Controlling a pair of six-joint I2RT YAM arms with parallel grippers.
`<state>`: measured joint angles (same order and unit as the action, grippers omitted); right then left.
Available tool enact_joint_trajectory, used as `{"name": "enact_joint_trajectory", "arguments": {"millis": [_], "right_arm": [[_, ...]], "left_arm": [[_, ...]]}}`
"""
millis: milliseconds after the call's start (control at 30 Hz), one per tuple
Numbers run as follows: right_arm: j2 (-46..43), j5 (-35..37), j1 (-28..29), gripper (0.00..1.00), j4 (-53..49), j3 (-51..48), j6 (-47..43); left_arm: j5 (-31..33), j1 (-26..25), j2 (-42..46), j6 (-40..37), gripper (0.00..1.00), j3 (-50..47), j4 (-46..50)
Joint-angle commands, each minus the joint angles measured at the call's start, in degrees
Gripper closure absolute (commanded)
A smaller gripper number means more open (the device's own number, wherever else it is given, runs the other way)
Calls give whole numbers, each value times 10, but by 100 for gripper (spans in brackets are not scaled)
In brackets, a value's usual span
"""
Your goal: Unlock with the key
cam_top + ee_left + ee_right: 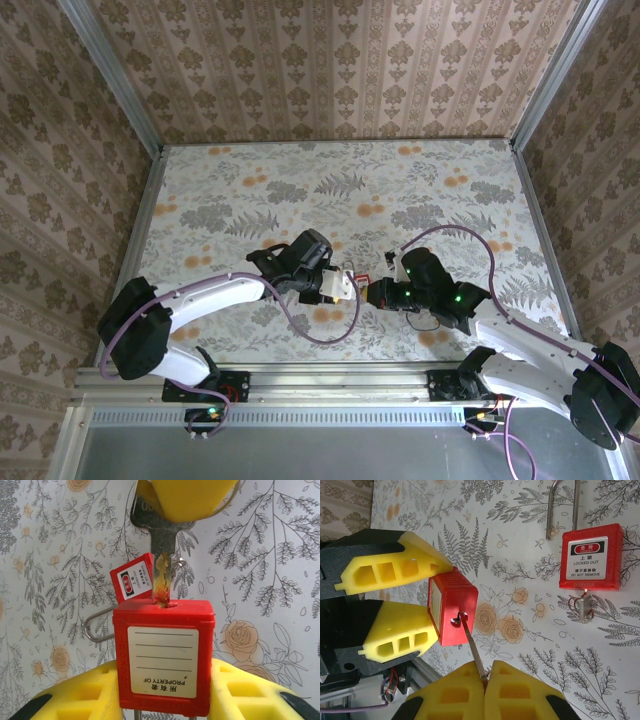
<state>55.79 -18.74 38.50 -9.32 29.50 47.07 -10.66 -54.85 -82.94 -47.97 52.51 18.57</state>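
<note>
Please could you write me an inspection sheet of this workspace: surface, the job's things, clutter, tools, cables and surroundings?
Surface: table with a floral pattern; no spills seen.
Job's things: red padlock with the key blade in its keyhole.
Clutter: second red padlock lying flat on the table, apart from both tools.
Tools: left tool shut on the red padlock's body; right tool shut on the key.
Cables: purple cables along both arms; the left one loops over the table.
Surroundings: patterned walls on three sides; metal frame at the near edge.
</note>
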Motion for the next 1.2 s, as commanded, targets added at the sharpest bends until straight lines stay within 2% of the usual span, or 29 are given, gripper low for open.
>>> {"name": "enact_joint_trajectory", "arguments": {"millis": [0, 300, 633, 800, 933, 1033, 1167], "right_arm": [[-12, -74, 16, 100, 42, 2, 16], [-16, -82, 14, 100, 15, 25, 6], [-29, -76, 9, 100, -19, 29, -13], [-36, -25, -1, 100, -78, 49, -39], [-58, 19, -40, 100, -142, 59, -62], [-59, -1, -61, 100, -128, 49, -65], [-41, -27, -62, 100, -86, 47, -56]], "left_arm": [[55, -6, -4, 12, 100, -5, -92], [89, -14, 20, -3, 100, -51, -167], [67, -14, 29, -7, 100, -52, -158], [66, -18, 32, -6, 100, -56, -151], [61, -18, 30, -7, 100, -55, -139], [56, -18, 26, -5, 100, -49, -136], [54, -18, 21, -3, 100, -46, -134]]}}
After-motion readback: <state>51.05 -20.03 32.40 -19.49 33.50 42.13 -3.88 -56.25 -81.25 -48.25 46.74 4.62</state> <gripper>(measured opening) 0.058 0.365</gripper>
